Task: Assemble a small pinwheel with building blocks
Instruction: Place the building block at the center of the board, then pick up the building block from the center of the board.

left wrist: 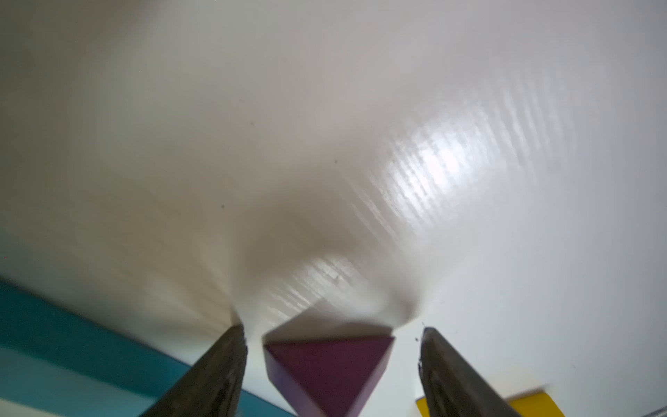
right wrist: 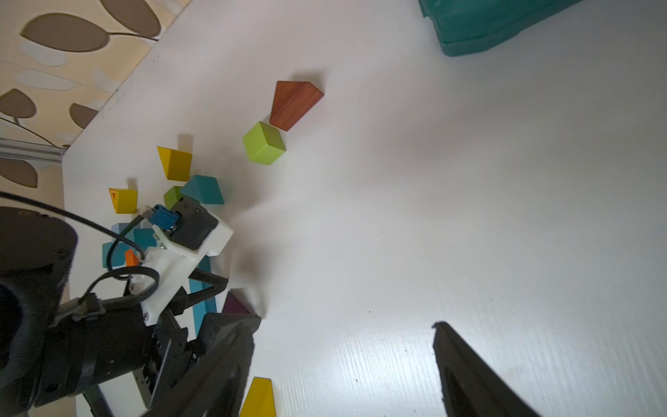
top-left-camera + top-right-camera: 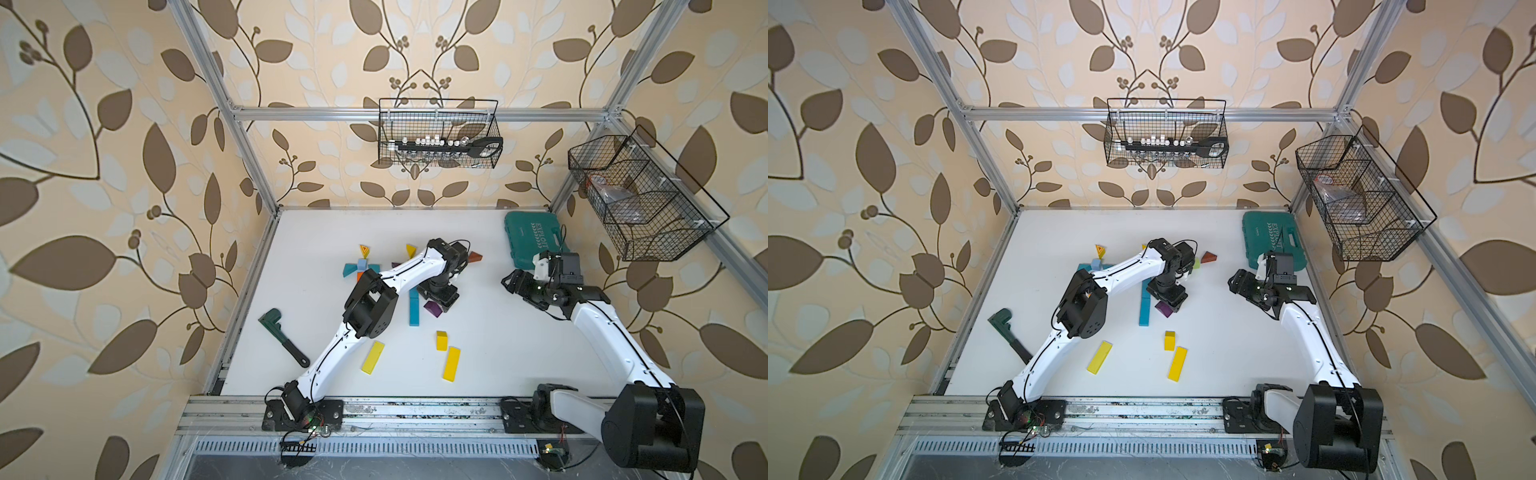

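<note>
Top views, far left: pipe wrench point(image 3: 282, 336) lies well apart from the blocks and has no part in the build.
Back-left cluster: light-blue cube point(image 3: 362, 264) with a teal wedge point(image 3: 350, 270), an orange piece point(image 2: 131, 258) and a marked yellow wedge point(image 3: 365, 251) close around it. This reads as the wheel begun. It is partly hidden by the left arm point(image 3: 415, 266).
Near front: long yellow bar point(image 3: 372, 357), short yellow block point(image 3: 441, 340) and second yellow bar point(image 3: 451, 363) lie loose, unplaced.
Centre: blue bar point(image 3: 414, 311) lies flat on the table point(image 3: 498, 353), probably the stem. Whether it meets the cluster cannot be told.
Left gripper point(image 1: 332, 328): jaws apart, straddling the purple wedge point(image 1: 328, 372) with a gap on each side, gripping nothing. The wedge rests on the table just beside the blue bar.
Right of centre: green cube point(image 2: 264, 142) and brown wedge point(image 2: 294, 103) sit just beside each other, outside the cluster.
Right gripper point(image 2: 343, 325): jaws wide and empty over bare table.
Far right: teal case point(image 3: 532, 241) is closed, at the back corner.
Progress (judgement): roughly midway. Still to do: place the purple and brown wedges as blades and settle the stem.
</note>
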Controlling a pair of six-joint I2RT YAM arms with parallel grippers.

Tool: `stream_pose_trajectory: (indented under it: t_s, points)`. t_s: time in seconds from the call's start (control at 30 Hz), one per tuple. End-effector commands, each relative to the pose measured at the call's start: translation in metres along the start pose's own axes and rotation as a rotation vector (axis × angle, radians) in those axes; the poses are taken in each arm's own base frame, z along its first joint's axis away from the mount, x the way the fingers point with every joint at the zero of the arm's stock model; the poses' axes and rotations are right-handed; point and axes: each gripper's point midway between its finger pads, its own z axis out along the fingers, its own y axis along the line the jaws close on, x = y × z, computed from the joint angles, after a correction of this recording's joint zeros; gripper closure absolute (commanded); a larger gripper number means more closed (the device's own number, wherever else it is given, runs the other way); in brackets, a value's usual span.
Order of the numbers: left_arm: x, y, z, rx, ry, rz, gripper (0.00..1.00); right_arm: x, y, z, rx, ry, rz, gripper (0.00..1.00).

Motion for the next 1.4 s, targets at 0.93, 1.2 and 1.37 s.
stream_pose_trajectory:
  t_s: [0.93, 1.2, 1.37]
  points:
    - [0.193, 0.16, -0.193, -0.055, -0.499, -0.96, 0.01, 0.16, 0.133, 0.086, -0.053, 0.304, -0.871, 0.24]
    - [0.201, 0.158, -0.186, -0.057, -0.485, -0.94, 0.01, 0.158, 0.138, 0.12, -0.005, 0.331, -0.931, 0.32]
    - [0.205, 0.158, -0.182, -0.066, -0.462, -0.938, 0.01, 0.163, 0.141, 0.137, -0.028, 0.37, -0.904, 0.42]
